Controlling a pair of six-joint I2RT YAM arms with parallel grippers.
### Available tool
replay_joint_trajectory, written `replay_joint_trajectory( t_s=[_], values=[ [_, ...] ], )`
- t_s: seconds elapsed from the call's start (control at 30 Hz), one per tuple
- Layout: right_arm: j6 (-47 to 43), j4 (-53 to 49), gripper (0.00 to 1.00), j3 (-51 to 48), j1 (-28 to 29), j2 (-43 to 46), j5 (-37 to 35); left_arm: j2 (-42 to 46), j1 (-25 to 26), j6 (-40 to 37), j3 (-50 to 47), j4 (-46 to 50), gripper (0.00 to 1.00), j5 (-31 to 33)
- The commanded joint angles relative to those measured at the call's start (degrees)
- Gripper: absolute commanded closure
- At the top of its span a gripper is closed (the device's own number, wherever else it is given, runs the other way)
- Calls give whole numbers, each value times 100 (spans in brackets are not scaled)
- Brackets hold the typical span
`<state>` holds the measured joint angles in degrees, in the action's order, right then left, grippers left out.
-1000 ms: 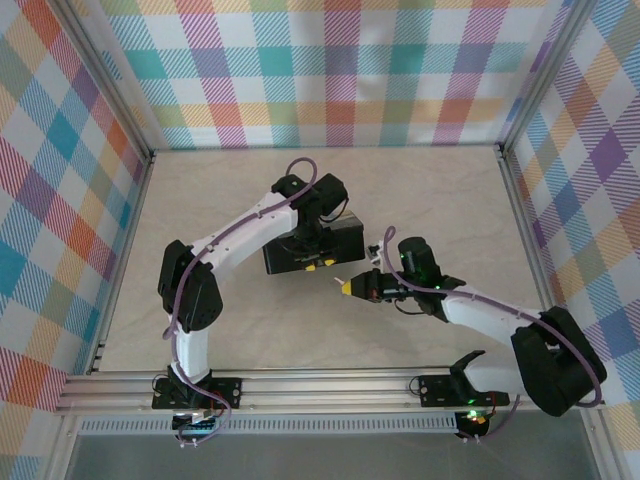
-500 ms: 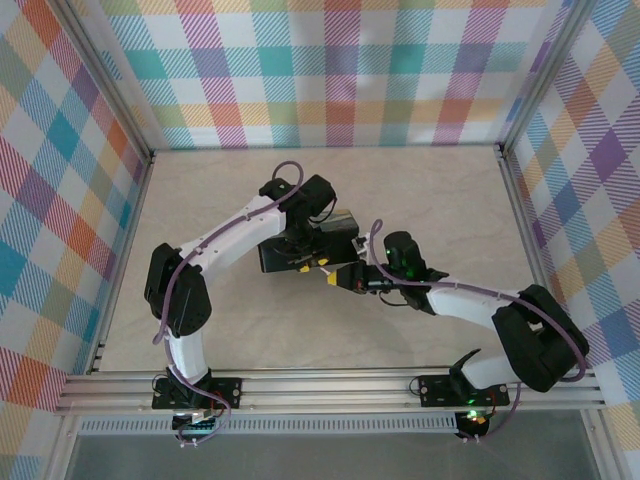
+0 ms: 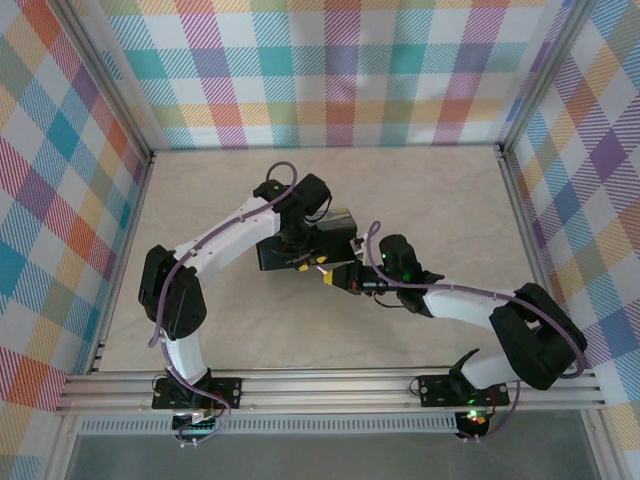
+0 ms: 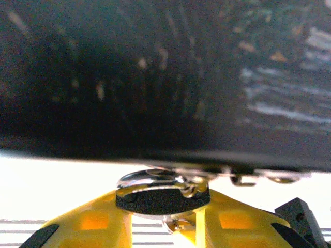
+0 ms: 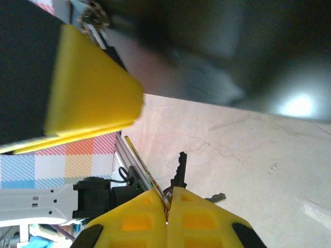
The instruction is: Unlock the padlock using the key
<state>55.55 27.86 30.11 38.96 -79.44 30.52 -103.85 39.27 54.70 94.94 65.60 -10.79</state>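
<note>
A dark painted tin box (image 3: 305,245) stands mid-table; its wall (image 4: 155,77) spans the upper left wrist view. At its near edge my left gripper (image 3: 303,263) (image 4: 163,205) is shut on the small padlock (image 4: 155,182), a silvery piece over a black body hanging under the box's rim. My right gripper (image 3: 333,279) (image 5: 168,194) sits just right of it, shut on a bunch of keys. One dark key (image 5: 179,166) sticks up from the fingers, and a second blade (image 5: 215,197) points right. The left arm's yellow finger (image 5: 88,88) is close above.
Aluminium rails (image 3: 320,385) run along the near edge, with plaid walls on three sides. Bare table (image 3: 440,200) lies right of and behind the box. Both arms crowd the box's front.
My right gripper has moved slightly left with the keys, still beside the left gripper at the box front. The left arm shifted slightly left.
</note>
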Motion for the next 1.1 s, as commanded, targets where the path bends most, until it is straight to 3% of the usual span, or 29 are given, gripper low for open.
replay_joint_trajectory(
  t_s=[0.0, 0.27, 1.07],
  values=[
    [501, 424, 100, -353, 229, 289, -410, 250, -55, 77, -29, -20, 98, -117],
    [988, 1041, 100, -587, 569, 328, -1188, 298, -59, 50, -86, -31, 98, -176],
    [1440, 1886, 100, -301, 605, -348, -1158, 419, -95, 64, -280, -219, 98, -370]
  ],
)
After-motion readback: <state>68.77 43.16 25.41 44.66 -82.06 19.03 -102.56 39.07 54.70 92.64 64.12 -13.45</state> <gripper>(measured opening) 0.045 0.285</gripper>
